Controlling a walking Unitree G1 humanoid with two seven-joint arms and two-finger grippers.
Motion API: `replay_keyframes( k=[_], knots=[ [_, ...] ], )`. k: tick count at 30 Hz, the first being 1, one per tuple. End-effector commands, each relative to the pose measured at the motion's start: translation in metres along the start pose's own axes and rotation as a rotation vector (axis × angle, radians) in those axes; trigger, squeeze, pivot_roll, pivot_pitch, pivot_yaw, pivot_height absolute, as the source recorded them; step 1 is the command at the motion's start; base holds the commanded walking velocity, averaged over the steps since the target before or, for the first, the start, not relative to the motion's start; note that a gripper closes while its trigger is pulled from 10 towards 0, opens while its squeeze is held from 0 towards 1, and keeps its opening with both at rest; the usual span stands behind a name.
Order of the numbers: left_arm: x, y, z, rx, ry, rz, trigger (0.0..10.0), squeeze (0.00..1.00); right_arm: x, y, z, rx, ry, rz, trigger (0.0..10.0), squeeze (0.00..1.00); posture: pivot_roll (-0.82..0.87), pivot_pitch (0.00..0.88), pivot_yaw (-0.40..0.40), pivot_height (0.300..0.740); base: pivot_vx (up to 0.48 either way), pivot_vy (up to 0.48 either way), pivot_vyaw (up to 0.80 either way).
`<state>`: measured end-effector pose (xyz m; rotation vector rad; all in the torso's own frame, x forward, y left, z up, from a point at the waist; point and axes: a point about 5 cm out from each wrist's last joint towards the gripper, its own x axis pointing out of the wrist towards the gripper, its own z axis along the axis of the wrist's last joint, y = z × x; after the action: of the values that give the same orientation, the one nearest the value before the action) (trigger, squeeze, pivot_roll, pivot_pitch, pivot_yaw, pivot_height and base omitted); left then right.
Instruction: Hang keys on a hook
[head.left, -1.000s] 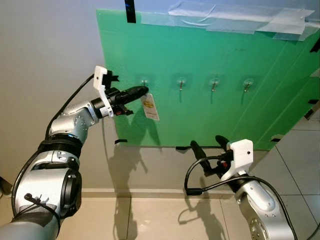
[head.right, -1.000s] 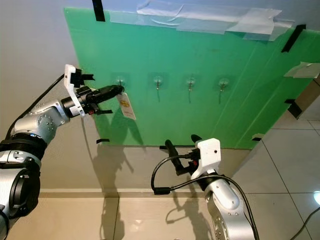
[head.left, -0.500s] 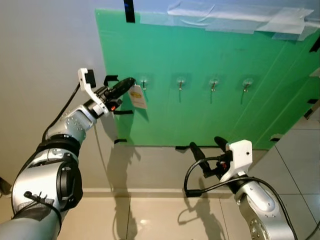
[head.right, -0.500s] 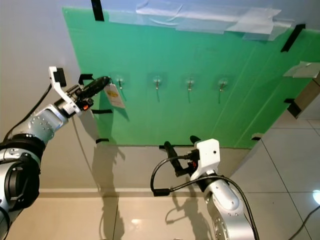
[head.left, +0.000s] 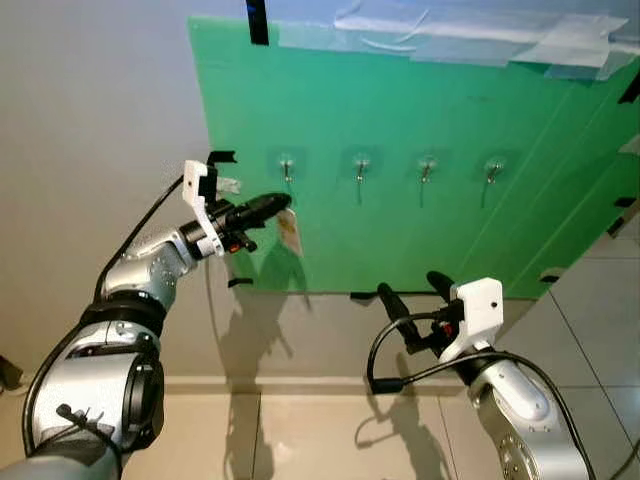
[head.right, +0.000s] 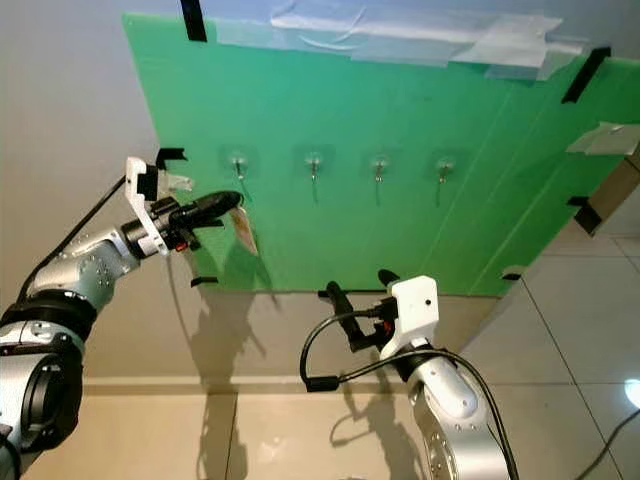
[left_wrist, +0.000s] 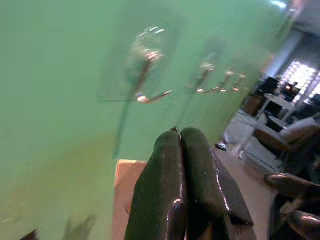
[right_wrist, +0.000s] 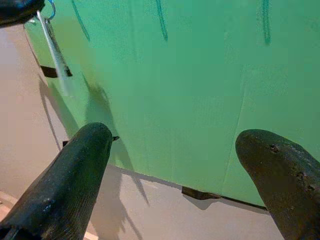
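My left gripper (head.left: 284, 203) is shut on the keys, and their pale tag (head.left: 291, 232) dangles below its tips in front of the green board (head.left: 440, 230). It sits below and slightly left of the leftmost hook (head.left: 288, 168), apart from it. In the left wrist view the closed fingers (left_wrist: 182, 190) point at that hook (left_wrist: 145, 82), with the tag (left_wrist: 125, 200) beneath them. Three more hooks (head.left: 426, 168) run in a row to the right. My right gripper (head.left: 412, 303) stands open low in front of the board's bottom edge, holding nothing.
The green board is taped to a grey wall (head.left: 90, 150). Tiled floor (head.left: 330, 440) lies below. In the right wrist view the hanging tag (right_wrist: 55, 55) shows at the top left and the board (right_wrist: 200, 100) between the open fingers (right_wrist: 75, 180).
My left gripper has come down and moved right with the keys, from beside the leftmost hook to below it. The right arm is still.
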<state>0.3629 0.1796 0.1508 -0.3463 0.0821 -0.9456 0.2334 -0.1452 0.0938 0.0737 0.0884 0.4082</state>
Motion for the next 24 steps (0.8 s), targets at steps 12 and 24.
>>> replay_keyframes(
  k=[12, 24],
  knots=[
    [0.03, -0.014, 0.026, 0.011, -0.074, -0.099, 10.0, 0.0, 0.002, 0.001, -0.002, 0.001, 0.01, 0.019, 10.0, 0.0, -0.08, 0.0, -0.001, 0.74, 0.0, 0.0, 0.0],
    [0.023, -0.005, 0.027, -0.127, -0.155, -0.016, 10.0, 0.0, -0.001, 0.002, -0.004, 0.007, 0.016, 0.016, 10.0, 0.0, -0.09, 0.0, 0.013, 0.74, 0.0, 0.0, 0.0]
  ],
)
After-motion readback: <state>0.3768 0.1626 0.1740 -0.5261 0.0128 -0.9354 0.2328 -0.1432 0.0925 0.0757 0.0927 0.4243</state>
